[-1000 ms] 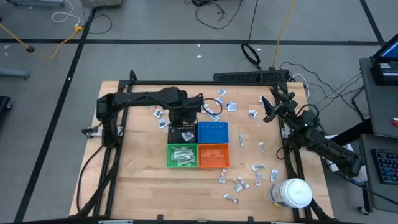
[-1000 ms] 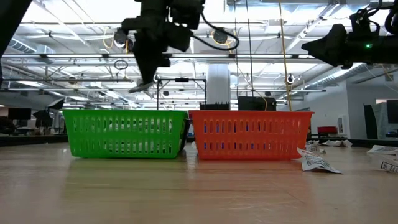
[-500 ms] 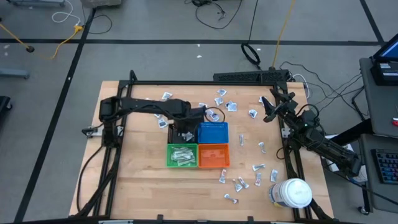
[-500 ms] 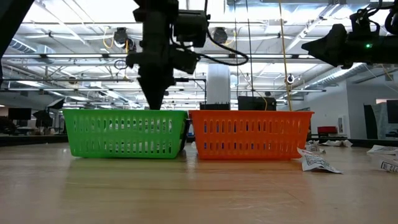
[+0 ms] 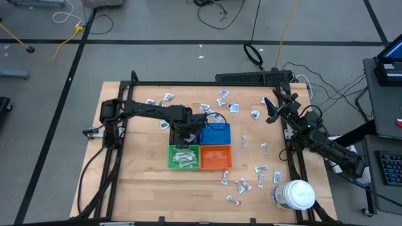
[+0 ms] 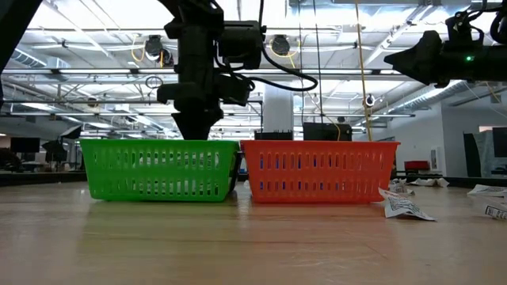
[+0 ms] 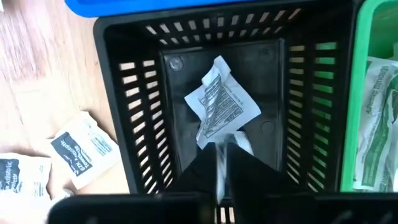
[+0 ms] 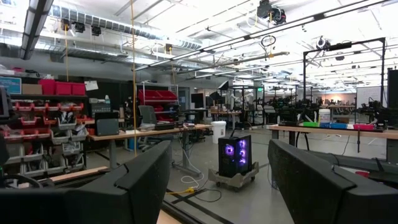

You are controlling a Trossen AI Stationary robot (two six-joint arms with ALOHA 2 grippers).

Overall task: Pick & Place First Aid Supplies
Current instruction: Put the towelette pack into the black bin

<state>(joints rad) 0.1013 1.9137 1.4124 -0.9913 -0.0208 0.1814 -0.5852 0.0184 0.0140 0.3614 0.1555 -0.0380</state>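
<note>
My left gripper (image 7: 219,146) points down inside the black bin (image 7: 143,124), shut on a pale packet above a white printed packet (image 7: 221,106) that spreads over the bin's floor. In the high view the arm covers that bin, between the blue bin (image 5: 215,133) and the green bin (image 5: 183,157). In the low view the gripper (image 6: 196,131) dips behind the green bin's rim (image 6: 158,142). Loose packets lie at the table's far side (image 5: 223,100) and near right (image 5: 242,184). My right gripper (image 8: 217,180) waits open, raised at the table's far right (image 5: 271,113). My left gripper pinches the pale packet between its two fingertips, coming from above and pointing down. A pale strip of the packet shows between the fingers. The printed packet lies against the black bin's floor.
The orange bin (image 5: 215,157) stands beside the green bin, which holds several packets (image 7: 376,118). A large white jar (image 5: 294,194) stands at the near right corner. More packets lie on the wood beside the black bin (image 7: 81,146).
My left gripper has gone down with the packet, from above the bins to inside the black bin, and has tipped to point straight down. The packet, which hung in the air below the fingers, now hangs inside the bin.
</note>
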